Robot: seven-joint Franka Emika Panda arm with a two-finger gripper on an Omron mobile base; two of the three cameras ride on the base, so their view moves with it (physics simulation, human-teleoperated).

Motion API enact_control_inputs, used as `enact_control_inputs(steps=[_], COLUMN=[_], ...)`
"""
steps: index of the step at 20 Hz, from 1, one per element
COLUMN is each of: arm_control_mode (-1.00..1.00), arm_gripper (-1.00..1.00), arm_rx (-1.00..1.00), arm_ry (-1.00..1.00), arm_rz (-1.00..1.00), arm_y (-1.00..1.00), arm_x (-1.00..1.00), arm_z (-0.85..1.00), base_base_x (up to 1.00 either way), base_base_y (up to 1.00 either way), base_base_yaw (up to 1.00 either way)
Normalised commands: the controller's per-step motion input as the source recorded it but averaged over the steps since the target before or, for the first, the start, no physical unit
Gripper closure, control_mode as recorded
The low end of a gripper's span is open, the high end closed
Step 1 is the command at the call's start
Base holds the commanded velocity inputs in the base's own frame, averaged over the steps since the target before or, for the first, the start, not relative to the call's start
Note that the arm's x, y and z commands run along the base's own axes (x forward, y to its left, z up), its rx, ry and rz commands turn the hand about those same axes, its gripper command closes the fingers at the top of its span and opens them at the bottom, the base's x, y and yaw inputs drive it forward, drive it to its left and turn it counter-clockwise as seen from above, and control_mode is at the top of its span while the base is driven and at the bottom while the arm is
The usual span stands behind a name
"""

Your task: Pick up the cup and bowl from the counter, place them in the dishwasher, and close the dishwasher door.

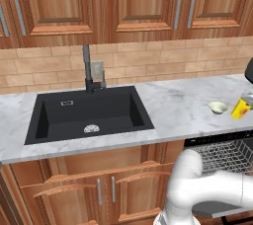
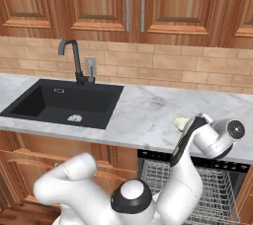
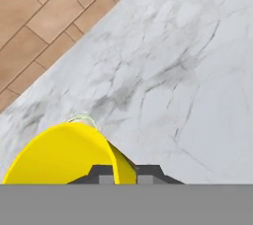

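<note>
I have the gripper (image 3: pixel 118 175) pinched on the cup (image 3: pixel 64 155) wall, one finger inside the rim. The cup is tilted in the air near the bowl (image 1: pixel 218 106), above the counter (image 1: pixel 173 105); the dishwasher (image 1: pixel 227 155) rack lies open directly below.

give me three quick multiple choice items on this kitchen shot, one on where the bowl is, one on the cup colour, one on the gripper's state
1. Where is the bowl?
A. in the sink
B. on the counter, between the sink and the cup
C. in the dishwasher rack

2. What colour is the cup?
A. blue
B. white
C. bright yellow

3. What is the gripper doing?
A. shut on the cup's rim
B. wide open above the sink
C. holding the bowl

Answers:
1. B, the left base view shows it on the marble beside the cup.
2. C, the hand view shows a yellow cup.
3. A, the fingertips pinch the cup wall in the hand view.
</note>
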Motion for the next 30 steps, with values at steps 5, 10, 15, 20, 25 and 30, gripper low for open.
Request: enact_control_inputs(steps=[5,10,15,20,25,30], arm_control_mode=[-1.0,-1.0,-1.0,-1.0,-1.0,-1.0], arm_gripper=[1.0,1.0,1.0,1.0,1.0,1.0], arm_rx=[-0.05,0.0,0.0,0.0,0.0,0.0], arm_ry=[-0.02,-0.06,-0.02,0.0,0.0,0.0], arm_rz=[0.0,0.0,0.0,0.0,0.0,0.01], arm_y=[0.0,0.0,0.0,0.0,0.02,0.18], arm_x=[-0.57,-0.61,-0.52,-0.31,-0.1,-0.09], arm_z=[0.06,0.26,0.16,-0.01,-0.15,-0.25], base_base_x=[0.0,0.0,0.0,0.0,0.0,0.0], base_base_y=[0.0,0.0,0.0,0.0,0.0,0.0], base_base_yaw=[0.0,0.0,0.0,0.0,0.0,0.0])
